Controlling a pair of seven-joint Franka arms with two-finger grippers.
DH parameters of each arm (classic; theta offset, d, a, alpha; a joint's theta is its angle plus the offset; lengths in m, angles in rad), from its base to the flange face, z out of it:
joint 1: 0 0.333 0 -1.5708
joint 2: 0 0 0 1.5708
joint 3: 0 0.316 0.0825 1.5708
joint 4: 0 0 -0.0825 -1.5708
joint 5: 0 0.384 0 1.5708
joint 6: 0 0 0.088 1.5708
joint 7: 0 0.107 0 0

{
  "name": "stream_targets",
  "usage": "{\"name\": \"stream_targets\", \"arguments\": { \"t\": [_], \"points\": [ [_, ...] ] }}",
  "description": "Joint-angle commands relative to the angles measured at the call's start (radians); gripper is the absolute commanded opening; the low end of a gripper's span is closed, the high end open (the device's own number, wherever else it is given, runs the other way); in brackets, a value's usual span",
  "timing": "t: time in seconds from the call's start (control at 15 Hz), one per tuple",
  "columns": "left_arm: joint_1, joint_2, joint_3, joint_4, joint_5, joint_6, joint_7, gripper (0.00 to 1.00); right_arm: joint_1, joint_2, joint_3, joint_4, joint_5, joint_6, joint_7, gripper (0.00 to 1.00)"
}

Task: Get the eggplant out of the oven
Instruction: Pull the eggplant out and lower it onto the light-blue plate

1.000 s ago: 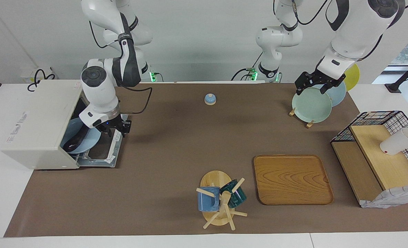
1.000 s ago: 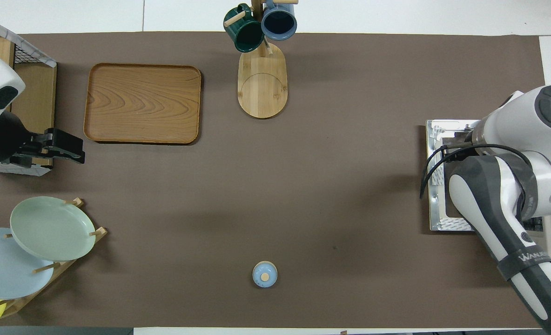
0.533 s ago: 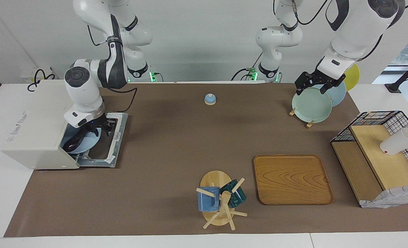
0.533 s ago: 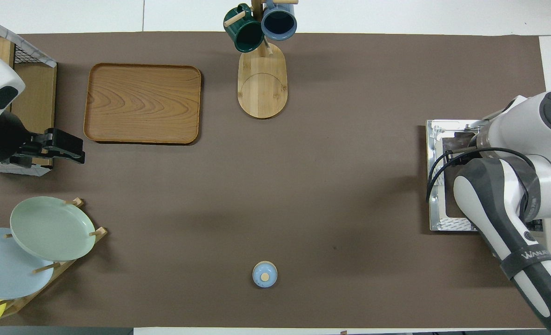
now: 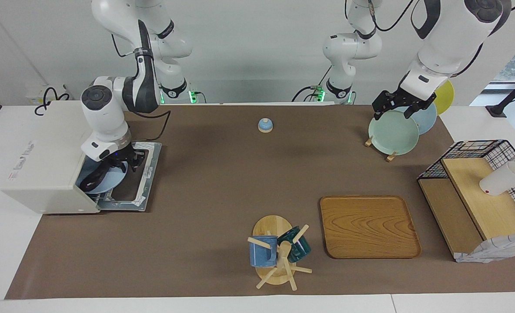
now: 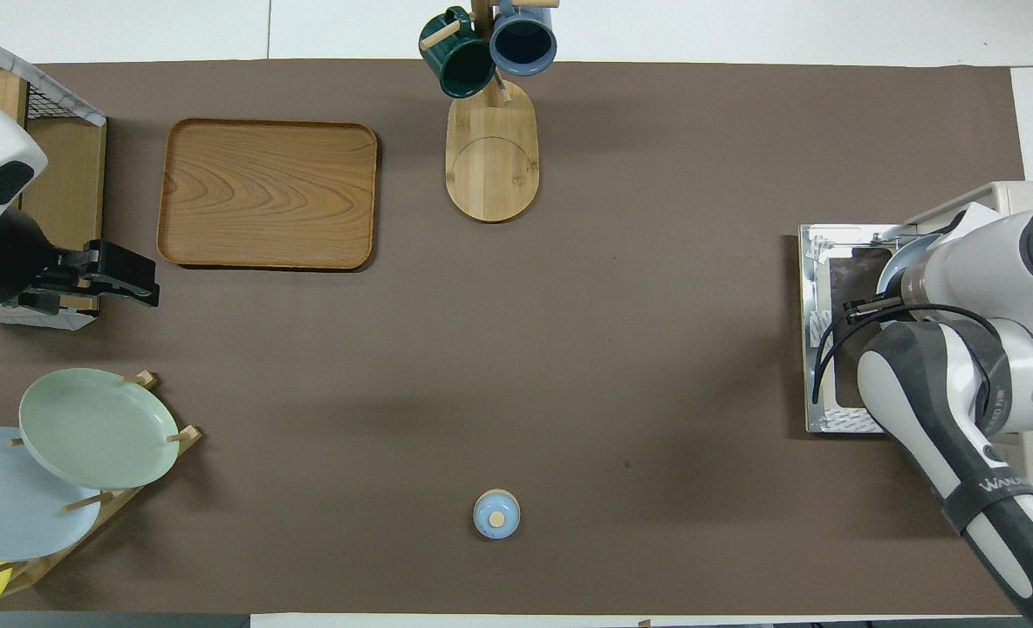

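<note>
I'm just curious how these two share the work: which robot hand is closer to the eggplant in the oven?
The right hand. It is at the open oven mouth, right by the eggplant on its blue plate. The left hand waits near the plate rack.

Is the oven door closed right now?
No, the oven has its door dropped flat on the table, and the right hand is at the opening over a blue plate.
</note>
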Motion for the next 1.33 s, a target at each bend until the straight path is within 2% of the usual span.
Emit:
{"name": "stream_targets", "arguments": {
  "t": [0.0,0.27,0.53,0.67,0.8,1.0,1.07,1.13,1.27],
  "points": [
    [0.012,-0.006,-0.010,0.008,0.017,-0.016,0.011,1.00,0.010,-0.019,0.012,-0.001,-0.055,-0.017,-0.032,0.00],
    [0.012,-0.006,-0.010,0.008,0.017,-0.016,0.011,1.00,0.157,0.007,0.018,0.126,-0.053,-0.189,0.040,0.00],
    [0.012,-0.006,-0.010,0.008,0.017,-0.016,0.011,1.00,0.370,0.009,0.018,0.163,-0.053,-0.251,0.238,0.00],
    [0.012,-0.006,-0.010,0.008,0.017,-0.016,0.011,1.00,0.465,0.038,0.018,0.232,-0.049,-0.310,0.333,0.00],
    [0.012,-0.006,-0.010,0.008,0.017,-0.016,0.011,1.00,0.532,0.111,0.028,0.360,-0.041,-0.404,0.422,0.00],
    [0.012,-0.006,-0.010,0.008,0.017,-0.016,0.011,1.00,0.681,0.367,0.033,0.716,-0.023,-0.600,0.641,0.00],
    [0.012,-0.006,-0.010,0.008,0.017,-0.017,0.011,1.00,0.698,0.438,0.035,0.794,-0.001,-0.622,0.690,0.00],
    [0.012,-0.006,-0.010,0.007,0.017,-0.017,0.011,1.00,0.715,0.493,0.041,0.854,0.034,-0.608,0.745,0.00],
    [0.012,-0.006,-0.010,0.007,0.017,-0.016,0.011,1.00,0.750,0.553,0.056,0.893,0.052,-0.581,0.833,0.00]
  ]
}}
